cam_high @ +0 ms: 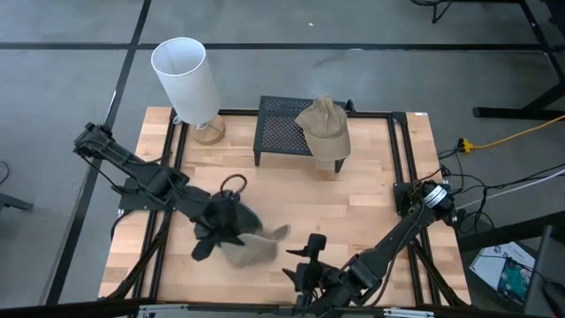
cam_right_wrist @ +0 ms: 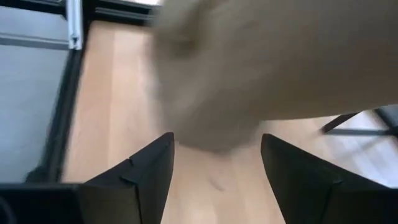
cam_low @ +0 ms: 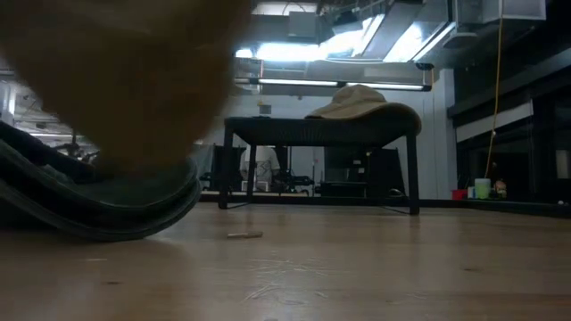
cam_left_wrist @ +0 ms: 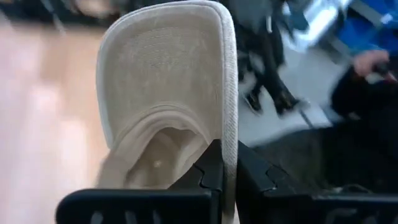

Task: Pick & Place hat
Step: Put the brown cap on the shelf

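left pincer [cam_high: 231,231]: pinching the brim of the tan hat [cam_high: 252,247] | hat: near the front of the table [cam_high: 371,199], well away from the black stand [cam_high: 284,132] | right pincer [cam_high: 305,261]: fingers apart, holding nothing, just beside the hat | second hat [cam_high: 325,128]: sits on the black stand

1. We see two dark, matte black arms built of jointed segments.
2. The left end effector [cam_left_wrist: 225,177] has angular black fingers [cam_left_wrist: 208,171] with stepped, notched inner edges.
3. The right end effector [cam_right_wrist: 217,177] shows two broad, wedge-shaped black fingers [cam_right_wrist: 146,174].
4. Black cables loop beside the right arm's base [cam_high: 428,199], which carries a pale round fitting.
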{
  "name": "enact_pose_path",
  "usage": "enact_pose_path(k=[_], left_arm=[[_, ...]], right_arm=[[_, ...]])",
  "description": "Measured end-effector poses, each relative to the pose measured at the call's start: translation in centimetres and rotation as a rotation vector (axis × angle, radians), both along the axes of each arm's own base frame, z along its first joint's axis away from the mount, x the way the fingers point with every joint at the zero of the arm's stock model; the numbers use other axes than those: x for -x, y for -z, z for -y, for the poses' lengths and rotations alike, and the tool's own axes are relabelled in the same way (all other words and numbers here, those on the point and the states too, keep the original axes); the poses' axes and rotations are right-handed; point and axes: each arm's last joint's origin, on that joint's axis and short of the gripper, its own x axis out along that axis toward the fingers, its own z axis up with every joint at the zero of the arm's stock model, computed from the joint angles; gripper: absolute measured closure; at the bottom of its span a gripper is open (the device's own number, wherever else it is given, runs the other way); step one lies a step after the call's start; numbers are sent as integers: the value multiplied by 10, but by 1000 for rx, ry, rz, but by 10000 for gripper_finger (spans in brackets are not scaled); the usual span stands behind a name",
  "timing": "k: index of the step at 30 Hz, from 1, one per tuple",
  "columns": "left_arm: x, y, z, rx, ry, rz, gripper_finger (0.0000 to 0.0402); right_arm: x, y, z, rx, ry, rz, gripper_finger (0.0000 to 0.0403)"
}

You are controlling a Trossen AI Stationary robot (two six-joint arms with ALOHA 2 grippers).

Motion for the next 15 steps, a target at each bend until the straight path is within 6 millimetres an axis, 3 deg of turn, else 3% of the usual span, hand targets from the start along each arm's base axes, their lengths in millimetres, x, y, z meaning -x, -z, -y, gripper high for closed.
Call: enact_pose_path(k=[7, 15], left_arm=[[10, 24, 2, -4, -19, -296, 392], [-8, 37, 24, 11, 109, -281, 390]], right_arm=[[-5, -6, 1, 74, 25, 64, 164], [-25, -10, 18, 50, 18, 72, 164]])
